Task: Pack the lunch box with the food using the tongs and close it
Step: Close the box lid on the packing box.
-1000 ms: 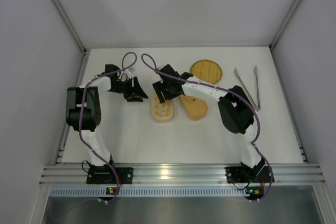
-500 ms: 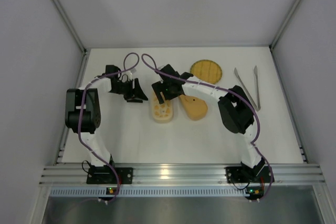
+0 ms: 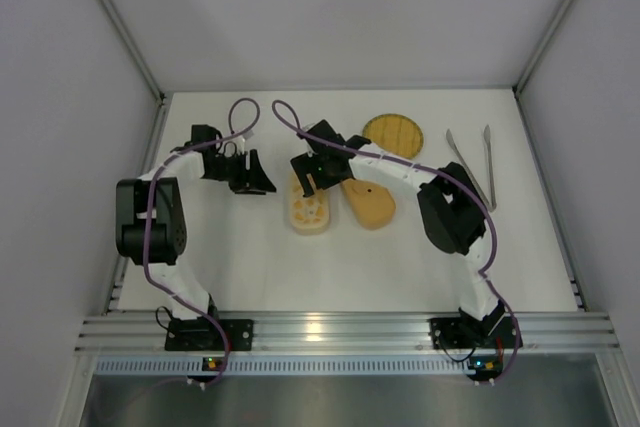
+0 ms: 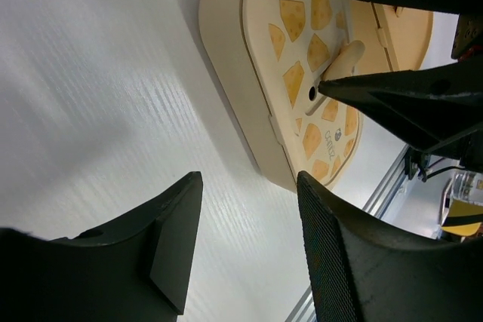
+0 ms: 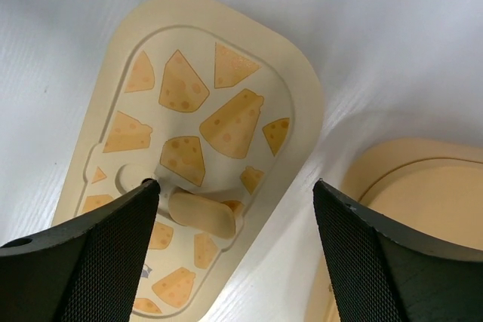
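The lunch box lies in two oval parts in mid-table: a cream part with a cheese pattern (image 3: 308, 210) and a plain tan part (image 3: 369, 205) to its right. My right gripper (image 3: 314, 171) hovers open over the patterned part (image 5: 189, 133), its fingers either side of a small tab (image 5: 201, 215), holding nothing. My left gripper (image 3: 251, 175) stands open and empty just left of that part (image 4: 302, 73). The tongs (image 3: 472, 164) lie at the far right, untouched. The food is out of view.
A round woven yellow plate (image 3: 393, 133) sits behind the tan part. White enclosure walls close in the table on the left, right and back. In the left wrist view, the right gripper's black fingers (image 4: 411, 99) show over the box.
My right gripper's jaws have spread wider over the patterned part. The left arm has drawn back slightly to the left.
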You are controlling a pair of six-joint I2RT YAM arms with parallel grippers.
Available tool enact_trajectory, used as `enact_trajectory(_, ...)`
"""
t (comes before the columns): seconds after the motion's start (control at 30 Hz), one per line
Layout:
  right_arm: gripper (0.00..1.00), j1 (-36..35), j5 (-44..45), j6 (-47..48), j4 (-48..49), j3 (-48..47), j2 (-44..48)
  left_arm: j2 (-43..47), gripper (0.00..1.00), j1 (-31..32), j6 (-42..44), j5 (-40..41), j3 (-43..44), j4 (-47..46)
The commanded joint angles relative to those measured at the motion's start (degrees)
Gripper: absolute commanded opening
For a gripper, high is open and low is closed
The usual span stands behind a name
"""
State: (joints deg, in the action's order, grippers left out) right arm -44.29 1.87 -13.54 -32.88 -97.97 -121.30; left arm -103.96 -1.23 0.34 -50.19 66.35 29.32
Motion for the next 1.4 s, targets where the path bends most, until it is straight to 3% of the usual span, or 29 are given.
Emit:
enact_trajectory(0.0, 0.82, 1.4, -0.7, 0.6, -1.9, -2.9, 5.4, 3.5, 0.58, -0.6, 5.1, -3.8, 0.2, 1.6)
enact_trajectory(0.2, 0.89, 2.7, -3.7, 1.3, 1.8, -1.3, 10.8, 5.4, 0.6, -0.6, 15.2, -3.2, 3.9, 8.0)
enact_trajectory(0.4, 0.99, 9.2, -14.6, 0.4, 4.9, 2.1, 18.4, 5.5, 0.61, 1.5, 37.9, -1.8, 12.5, 19.2)
enact_trajectory(0.53, 0.99, 17.8, -22.2, 1.1, 3.8, 3.5, 21.5, 6.3, 0.65, 9.6, 47.4, 2.8, 15.7, 23.0)
enact_trajectory(0.57, 0.99, 19.3, -24.6, 1.5, 3.5, 3.8, 22.0, 6.7, 0.69, 11.1, 48.7, 4.2, 15.5, 22.5)
enact_trajectory(0.6, 1.0, 21.9, -25.6, 2.1, 3.4, 4.8, 23.1, 7.3, 0.91, 14.0, 50.1, 6.8, 15.1, 21.7)
enact_trajectory(0.63, 0.99, 23.1, -26.6, 2.4, 3.3, 5.4, 23.7, 7.5, 0.98, 15.2, 50.6, 7.6, 14.7, 20.7)
enact_trajectory(0.93, 0.99, 32.7, -27.4, 5.1, 2.1, 12.9, 30.0, 1.0, 0.98, 23.8, 52.6, 14.4, 17.8, 16.6)
enact_trajectory(1.37, 0.99, 36.1, -27.2, 5.1, 3.0, 19.3, 31.1, -5.9, 0.95, 27.8, 57.0, 22.3, 12.9, 12.9)
